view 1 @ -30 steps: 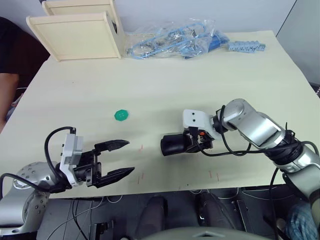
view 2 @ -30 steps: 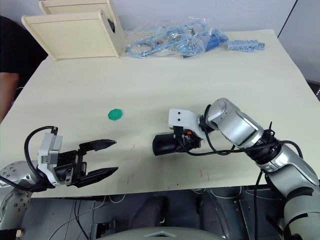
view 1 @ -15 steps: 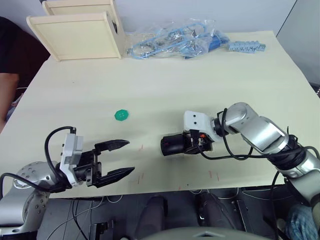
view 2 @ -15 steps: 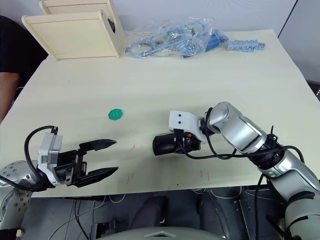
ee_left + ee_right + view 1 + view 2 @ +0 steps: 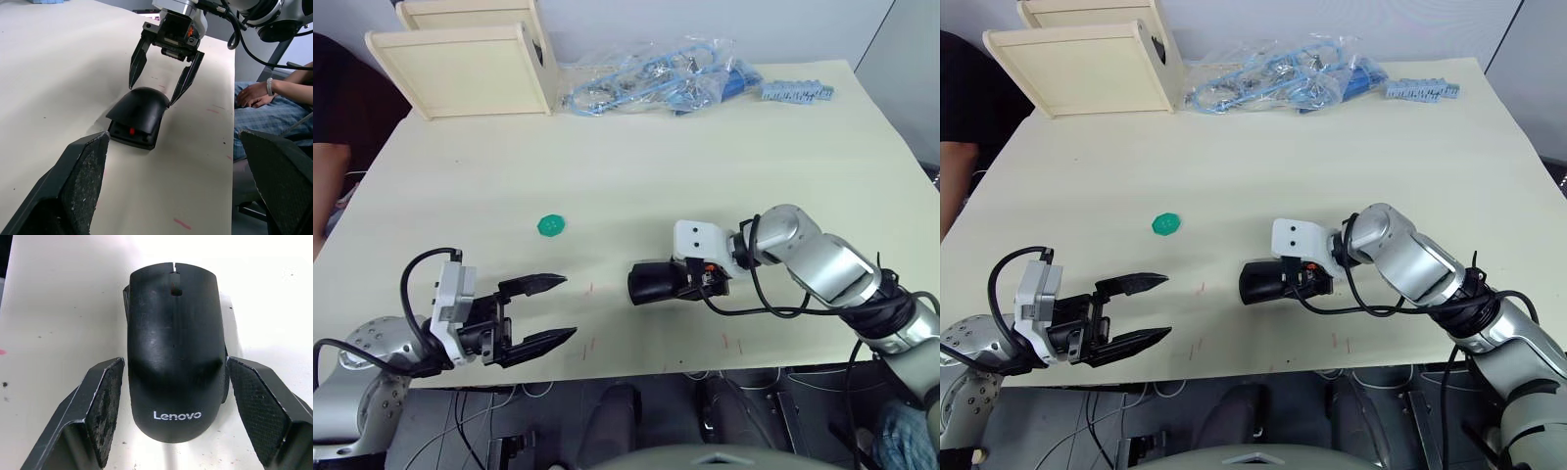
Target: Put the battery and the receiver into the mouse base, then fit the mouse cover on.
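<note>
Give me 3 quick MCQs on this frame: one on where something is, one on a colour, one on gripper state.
1. Where is the mouse cover?
A. Seated on top of the mouse base
B. Beside the wooden boxes
C. Held up in the left gripper

2. What colour is the small disc on the table?
A. Red
B. Green
C. White

3. How does the right gripper stand at the mouse?
A. Shut tight on the cover
B. Open, one of its fingers on each side of the mouse's rear end
C. Open, far off by the cable bag

Answers:
1 A: in the left wrist view the cover arches over the mouse base, red mark showing below.
2 B: it lies green between the grippers, farther back.
3 B: the right wrist view shows a gap between the left finger and the cover.
</note>
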`<state>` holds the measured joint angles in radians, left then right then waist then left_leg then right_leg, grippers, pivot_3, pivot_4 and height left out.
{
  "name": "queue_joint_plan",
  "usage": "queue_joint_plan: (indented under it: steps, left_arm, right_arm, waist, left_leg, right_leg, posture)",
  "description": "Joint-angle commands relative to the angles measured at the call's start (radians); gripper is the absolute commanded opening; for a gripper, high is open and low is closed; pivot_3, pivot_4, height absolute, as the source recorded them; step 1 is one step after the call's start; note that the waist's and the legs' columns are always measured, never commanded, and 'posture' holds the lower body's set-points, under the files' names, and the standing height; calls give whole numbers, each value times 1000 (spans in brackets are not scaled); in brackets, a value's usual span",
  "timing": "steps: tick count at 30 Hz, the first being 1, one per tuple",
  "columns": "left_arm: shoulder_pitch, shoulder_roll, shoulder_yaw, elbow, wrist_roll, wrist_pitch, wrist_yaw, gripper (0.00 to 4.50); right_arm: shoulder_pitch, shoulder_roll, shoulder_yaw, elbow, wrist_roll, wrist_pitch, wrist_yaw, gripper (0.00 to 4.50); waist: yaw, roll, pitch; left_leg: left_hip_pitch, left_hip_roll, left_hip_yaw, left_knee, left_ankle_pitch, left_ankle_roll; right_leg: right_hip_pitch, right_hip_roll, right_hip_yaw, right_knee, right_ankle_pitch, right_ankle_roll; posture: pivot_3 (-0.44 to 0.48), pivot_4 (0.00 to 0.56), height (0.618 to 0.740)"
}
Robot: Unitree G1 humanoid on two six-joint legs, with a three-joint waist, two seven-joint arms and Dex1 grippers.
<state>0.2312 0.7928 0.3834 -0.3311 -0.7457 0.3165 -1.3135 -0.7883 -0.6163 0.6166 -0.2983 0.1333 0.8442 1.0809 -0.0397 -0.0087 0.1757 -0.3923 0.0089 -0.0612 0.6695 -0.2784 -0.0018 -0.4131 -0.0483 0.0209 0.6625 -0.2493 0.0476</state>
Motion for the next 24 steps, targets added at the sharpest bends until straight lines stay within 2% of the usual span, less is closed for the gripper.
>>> queue_joint_plan:
  steps: [1, 24]
  left_arm:
    - [0, 1, 11, -6, -4, -15, -7, 4500]
    - [0, -1, 11, -10, -1, -16, -5, 4500]
  right_arm:
    - [1, -1, -10, -38, -6, -20, -1, 3473]
    - [13, 11, -7, -14, -24, -21, -10, 3473]
  waist:
    - [0, 0, 0]
    - [0, 0, 0]
  left_leg:
    - [0, 0, 0, 0, 0, 0]
    - [0, 0, 0, 0, 0, 0]
  right_leg:
    - [0, 0, 0, 0, 0, 0]
    - [0, 0, 0, 0, 0, 0]
  posture:
    - [0, 150, 740]
    - [0, 150, 740]
